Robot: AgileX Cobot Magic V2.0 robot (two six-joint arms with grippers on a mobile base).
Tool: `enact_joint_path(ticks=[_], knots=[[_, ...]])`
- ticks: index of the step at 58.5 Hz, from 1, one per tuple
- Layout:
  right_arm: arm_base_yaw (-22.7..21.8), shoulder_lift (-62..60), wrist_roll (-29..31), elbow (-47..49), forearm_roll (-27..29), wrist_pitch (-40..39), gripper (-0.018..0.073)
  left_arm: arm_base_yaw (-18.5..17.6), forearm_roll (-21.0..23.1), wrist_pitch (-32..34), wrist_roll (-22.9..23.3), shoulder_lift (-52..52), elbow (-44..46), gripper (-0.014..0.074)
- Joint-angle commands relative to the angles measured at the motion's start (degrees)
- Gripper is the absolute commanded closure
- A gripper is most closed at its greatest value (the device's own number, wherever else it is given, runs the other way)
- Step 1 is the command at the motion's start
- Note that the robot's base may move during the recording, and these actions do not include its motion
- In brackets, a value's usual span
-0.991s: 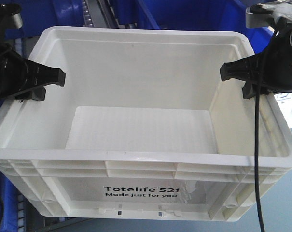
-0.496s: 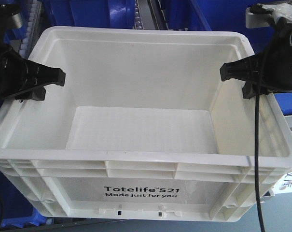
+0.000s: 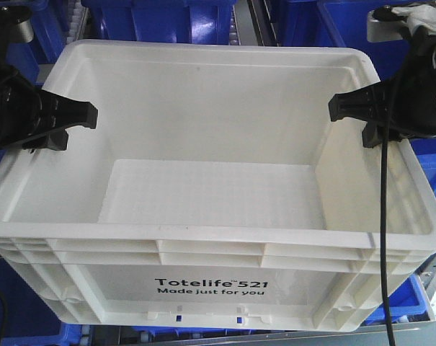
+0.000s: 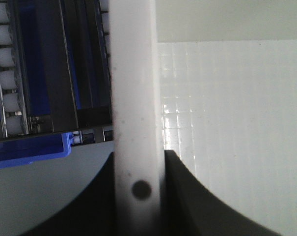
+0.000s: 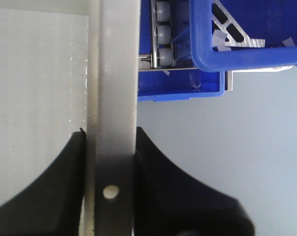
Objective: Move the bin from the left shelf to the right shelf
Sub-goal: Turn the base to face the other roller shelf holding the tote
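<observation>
The white bin (image 3: 210,209) with black "Totelife 521" print fills the front view, empty, held up in the air. My left gripper (image 3: 59,126) is shut on the bin's left rim; in the left wrist view its fingers (image 4: 138,196) clamp the white rim (image 4: 136,98) from both sides. My right gripper (image 3: 362,115) is shut on the bin's right rim; in the right wrist view (image 5: 111,191) the rim (image 5: 114,73) runs up between the two black fingers.
Blue bins (image 3: 160,18) and a roller rail fill the shelf behind the white bin. More blue bins (image 3: 412,303) sit low at the right. The right wrist view shows blue bins (image 5: 246,34) and rollers (image 5: 163,29) over grey floor; the left wrist view shows a roller track (image 4: 6,73).
The bin stays fixed between my grippers while the background shifts to the right. The roller rail and blue bins behind have slid rightward across the view, and more blue bins show below.
</observation>
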State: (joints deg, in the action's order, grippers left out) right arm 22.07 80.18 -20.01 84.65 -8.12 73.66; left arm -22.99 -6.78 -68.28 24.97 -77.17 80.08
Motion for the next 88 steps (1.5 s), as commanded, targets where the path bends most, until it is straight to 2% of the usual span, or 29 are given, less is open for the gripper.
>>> enact_joint_path(ticks=[1, 88], knots=[[0.11, -1.86, 1.38, 1.87, -3.36, 0.00, 0.0547, -0.46, 1.10, 6.54, -0.31, 2.70, 2.34, 0.0603], [0.11, -1.86, 1.38, 1.87, -3.36, 0.00, 0.0547, -0.46, 1.10, 6.54, -0.31, 2.70, 2.34, 0.0603]])
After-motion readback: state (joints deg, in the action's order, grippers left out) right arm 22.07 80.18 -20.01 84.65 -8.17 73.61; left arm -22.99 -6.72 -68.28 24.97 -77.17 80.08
